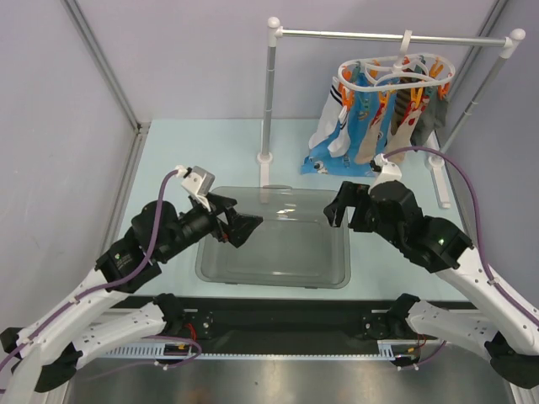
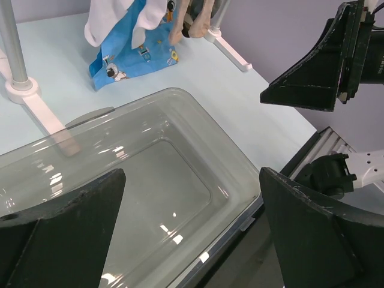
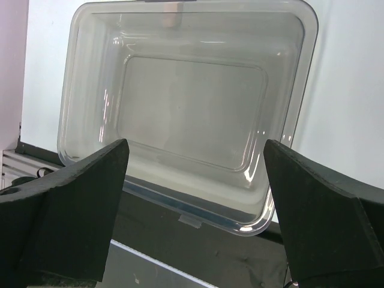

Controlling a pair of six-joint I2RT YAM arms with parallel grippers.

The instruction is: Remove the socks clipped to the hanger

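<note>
The white oval hanger (image 1: 396, 71) with orange pegs hangs by its hook from the rail at the back right. Several socks (image 1: 370, 126) hang clipped under it: white, bright blue with cartoon prints, beige and grey. The lower ends of the socks (image 2: 129, 57) show in the left wrist view, touching the table. My left gripper (image 1: 240, 225) (image 2: 192, 234) is open and empty over the left side of a clear bin. My right gripper (image 1: 337, 206) (image 3: 195, 204) is open and empty over the bin's right side. Both grippers are well short of the socks.
A clear plastic bin (image 1: 274, 282) (image 2: 228, 141) (image 3: 67, 108) sits empty at the table's near middle. The white-and-metal rail stand (image 1: 271, 93) (image 2: 12, 48) stands behind it, its feet on the table. Enclosure walls rise left, back and right.
</note>
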